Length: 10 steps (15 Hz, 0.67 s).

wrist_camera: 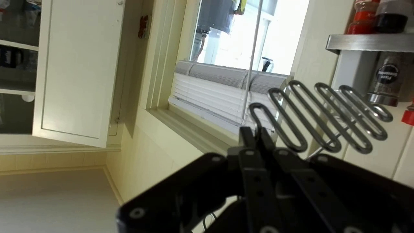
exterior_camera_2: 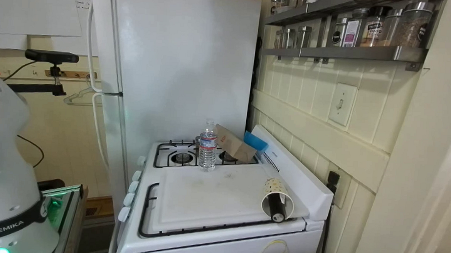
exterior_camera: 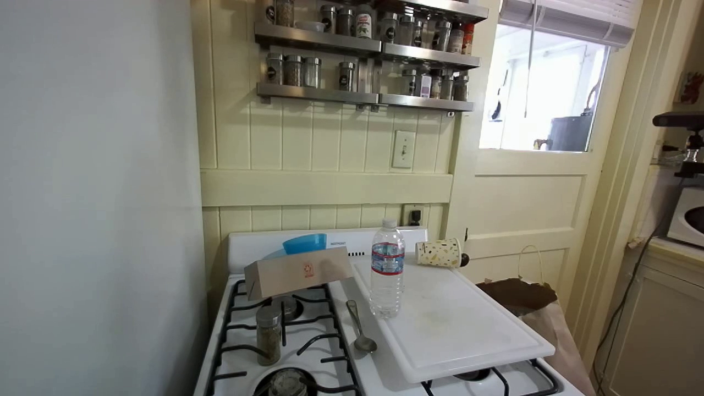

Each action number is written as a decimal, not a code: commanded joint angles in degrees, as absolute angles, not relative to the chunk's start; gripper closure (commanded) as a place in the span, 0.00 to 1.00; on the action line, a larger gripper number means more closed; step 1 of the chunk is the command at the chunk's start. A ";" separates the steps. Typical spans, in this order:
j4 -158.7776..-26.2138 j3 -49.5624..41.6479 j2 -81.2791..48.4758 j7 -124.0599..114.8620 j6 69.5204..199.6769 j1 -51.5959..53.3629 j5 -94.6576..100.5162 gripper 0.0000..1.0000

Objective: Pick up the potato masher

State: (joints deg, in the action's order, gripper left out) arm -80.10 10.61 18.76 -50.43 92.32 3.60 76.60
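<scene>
The potato masher's silvery zigzag wire head point(wrist_camera: 334, 149) shows in the wrist view, whose picture stands upside down. My gripper point(wrist_camera: 257, 134) is shut on the end loop of that wire, with the black fingertips on either side of it. The rest of the wire head reaches off to the right of the fingers. A thin metal rod runs behind the wire and goes out of sight behind the gripper. The slim handle is hidden. A small wire ring point(wrist_camera: 208, 220) shows below the fingers. Neither exterior view shows the gripper or the masher; only the arm's base part point(exterior_camera_2: 10, 177) shows.
The stove point(exterior_camera_2: 126, 248) bears a white cutting board point(exterior_camera: 462, 330), a water bottle point(exterior_camera: 388, 275), a spoon point(exterior_camera: 358, 327), a spice jar point(exterior_camera: 269, 335), a cardboard box point(exterior_camera: 300, 272) and a tipped cup point(exterior_camera: 438, 253). Metal spice shelves point(exterior_camera: 319, 93) hang above; a shelf point(wrist_camera: 372, 42) shows beyond the masher. The fridge point(exterior_camera_2: 186, 62) stands beside the stove.
</scene>
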 commanded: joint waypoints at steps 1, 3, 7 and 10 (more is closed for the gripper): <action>-77.45 10.53 17.52 -49.23 92.77 3.71 75.84 0.99; -76.71 10.85 17.04 -49.60 92.47 3.62 76.25 0.99; -78.12 10.86 17.42 -50.30 92.18 3.49 76.44 0.94; -77.94 10.86 17.31 -50.30 92.18 3.49 76.45 0.94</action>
